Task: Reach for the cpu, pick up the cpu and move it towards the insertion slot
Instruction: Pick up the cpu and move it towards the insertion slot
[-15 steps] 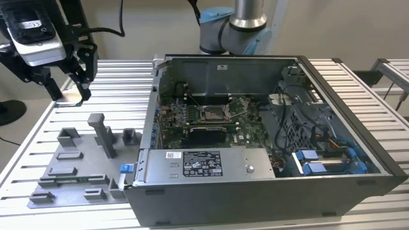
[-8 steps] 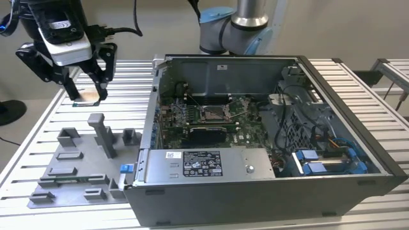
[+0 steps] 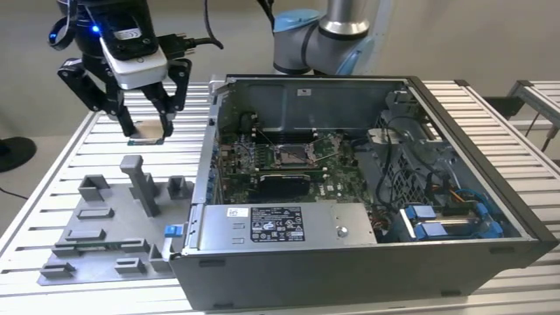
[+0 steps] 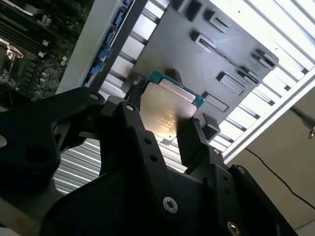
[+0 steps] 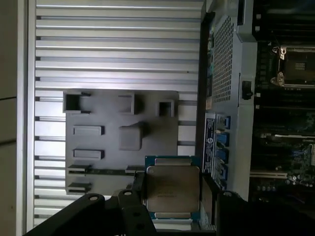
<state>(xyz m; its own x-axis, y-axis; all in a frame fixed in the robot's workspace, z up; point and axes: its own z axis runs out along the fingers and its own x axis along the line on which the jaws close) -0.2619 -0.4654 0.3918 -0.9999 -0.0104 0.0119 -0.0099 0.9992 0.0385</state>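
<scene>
Slatted pale-metal table (image 3: 61,167) under everything, running off toward a plain wall. At the exterior view's left, up above that table, the black-fingered gripper (image 3: 147,131), clamped on the cpu (image 3: 147,132), with the chip lifted clear of the surface and held flat between the two fingers. Seen close in both wrist views: silvery lid with a green-edged border, pinched on opposite edges by the black fingers (image 4: 189,142), cpu (image 4: 167,110) in the second wrist view and cpu (image 5: 171,187) in the first wrist view. Below the held chip and a little toward the camera, a grey fixture plate (image 3: 96,246) with several raised blocks and one taller post, lying flat on the table just beside the case. Further to the exterior view's right, an open computer case (image 3: 368,197) on its side, motherboard exposed. Near the board's middle, the insertion slot (image 3: 290,155), square and metal-framed, well apart from the chip and off to its right. Same slot at the frame edge in the first wrist view (image 5: 295,66). Behind the case, the arm's grey and blue base joint (image 3: 319,36).
</scene>
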